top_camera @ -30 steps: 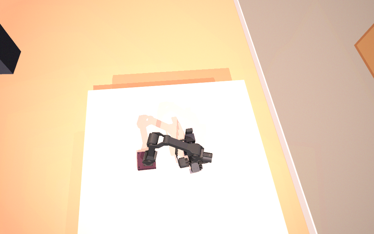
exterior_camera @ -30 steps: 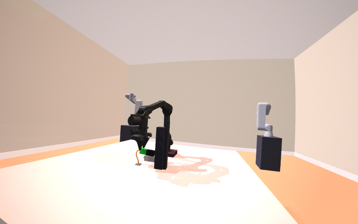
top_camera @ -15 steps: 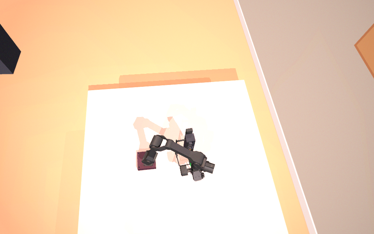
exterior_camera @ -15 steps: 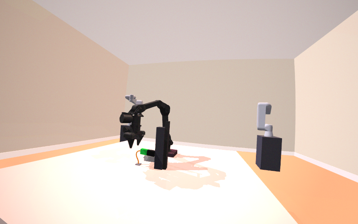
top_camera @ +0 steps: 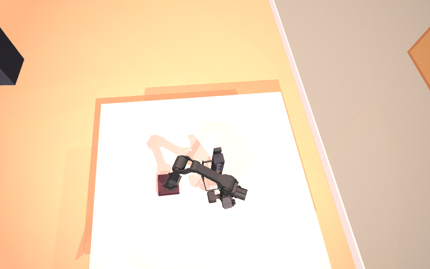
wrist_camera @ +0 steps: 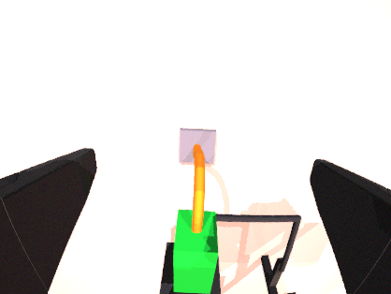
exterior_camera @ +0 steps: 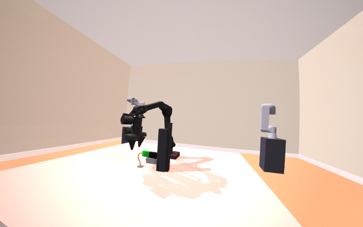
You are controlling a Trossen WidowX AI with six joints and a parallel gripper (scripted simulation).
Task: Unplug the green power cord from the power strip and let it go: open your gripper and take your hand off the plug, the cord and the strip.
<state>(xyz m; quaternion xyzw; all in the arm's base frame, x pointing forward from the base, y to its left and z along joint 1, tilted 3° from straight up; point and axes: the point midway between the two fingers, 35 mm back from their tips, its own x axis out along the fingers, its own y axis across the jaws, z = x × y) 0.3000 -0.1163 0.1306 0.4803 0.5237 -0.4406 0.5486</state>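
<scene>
My gripper (exterior_camera: 135, 148) (wrist_camera: 206, 166) is open wide and empty, with its fingertips above and clear of the green plug. The green plug (exterior_camera: 145, 153) (wrist_camera: 195, 271) is box-shaped and lies level; a sliver of it shows in the top view (top_camera: 219, 189). Its far end meets a black body (exterior_camera: 152, 155) (wrist_camera: 166, 276), which looks like part of the strip, above a grey block (exterior_camera: 153, 161). Whether its prongs sit in a socket cannot be seen. An orange cord (exterior_camera: 138, 157) (wrist_camera: 199, 187) curves from the plug down to a small grey plate (exterior_camera: 140, 166) (wrist_camera: 187, 142).
A tall dark post (exterior_camera: 161, 149) stands beside the strip. A frame of thin dark rods (top_camera: 204, 184) (wrist_camera: 257, 218) is at one side. The arm's dark red base (top_camera: 162, 191) (exterior_camera: 175, 154) is behind. A pale robot (exterior_camera: 265, 117) stands on a dark pedestal (exterior_camera: 272, 155) away from the table.
</scene>
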